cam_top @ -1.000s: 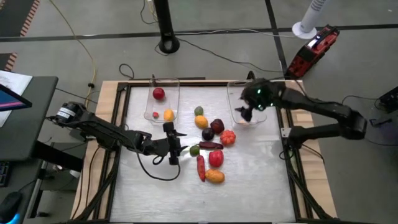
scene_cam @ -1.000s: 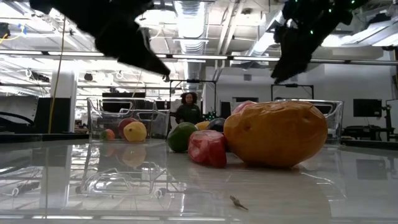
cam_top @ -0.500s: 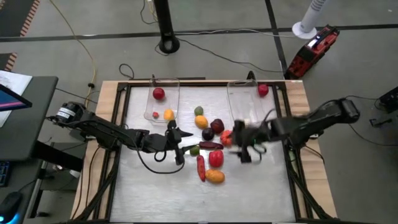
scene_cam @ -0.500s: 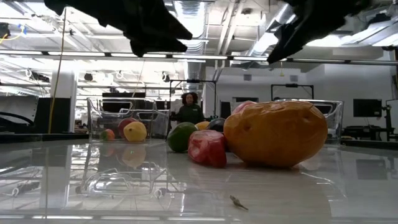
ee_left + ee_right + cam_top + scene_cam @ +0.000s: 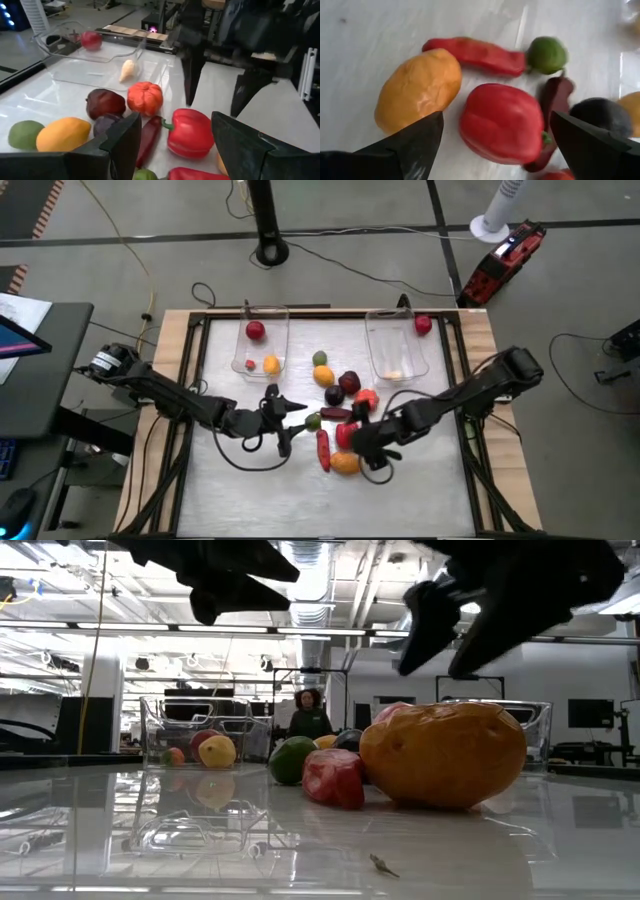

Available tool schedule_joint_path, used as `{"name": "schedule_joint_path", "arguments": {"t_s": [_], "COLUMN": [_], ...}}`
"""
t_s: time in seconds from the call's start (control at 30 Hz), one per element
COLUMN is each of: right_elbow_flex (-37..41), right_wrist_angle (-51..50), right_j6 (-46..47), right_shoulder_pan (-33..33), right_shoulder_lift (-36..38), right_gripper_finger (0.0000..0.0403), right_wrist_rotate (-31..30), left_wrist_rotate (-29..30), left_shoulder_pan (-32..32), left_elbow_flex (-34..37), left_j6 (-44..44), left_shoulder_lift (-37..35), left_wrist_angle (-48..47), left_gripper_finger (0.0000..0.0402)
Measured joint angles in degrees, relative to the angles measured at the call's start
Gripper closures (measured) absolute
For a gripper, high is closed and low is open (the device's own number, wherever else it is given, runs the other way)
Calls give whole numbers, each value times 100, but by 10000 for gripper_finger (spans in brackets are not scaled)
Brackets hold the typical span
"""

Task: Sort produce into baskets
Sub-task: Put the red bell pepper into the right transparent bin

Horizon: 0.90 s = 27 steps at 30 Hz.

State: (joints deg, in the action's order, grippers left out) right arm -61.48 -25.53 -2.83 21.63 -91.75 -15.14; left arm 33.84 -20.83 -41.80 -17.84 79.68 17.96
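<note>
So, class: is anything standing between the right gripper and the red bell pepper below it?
Nothing visible. The right gripper hangs open directly over the red bell pepper, which shows unobstructed between its fingers. The orange fruit and the dark red chili lie close beside the pepper.

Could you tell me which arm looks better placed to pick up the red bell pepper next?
Probably the right. The right gripper hangs open just above the red bell pepper, which sits between its fingers in the right wrist view. The left gripper, also open, faces the pile from farther off, with the green lime nearer to it.
</note>
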Motion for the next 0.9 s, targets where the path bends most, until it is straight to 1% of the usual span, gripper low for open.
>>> {"name": "schedule_joint_path", "arguments": {"t_s": [0.17, 0.43, 0.67, 0.9], "right_elbow_flex": [-447, -501, -511, -579], "right_wrist_angle": [-200, -400, -457, -579], "right_j6": [-17, -24, -43, -22], "right_shoulder_pan": [-15, -390, -516, -497], "right_shoulder_lift": [-521, -943, -1038, -857], "right_gripper_finger": [4, 4, 13, 14], "right_wrist_rotate": [3, 52, 52, -97], "left_wrist_rotate": [-3, -1, -14, -14], "left_shoulder_pan": [-84, -97, -95, -95], "left_elbow_flex": [0, -2, -4, -4], "left_j6": [-153, -280, -278, -278], "left_shoulder_lift": [0, 0, 2, 4], "left_wrist_angle": [-4, -52, -256, -408], "left_gripper_finger": [176, 176, 176, 176]}}
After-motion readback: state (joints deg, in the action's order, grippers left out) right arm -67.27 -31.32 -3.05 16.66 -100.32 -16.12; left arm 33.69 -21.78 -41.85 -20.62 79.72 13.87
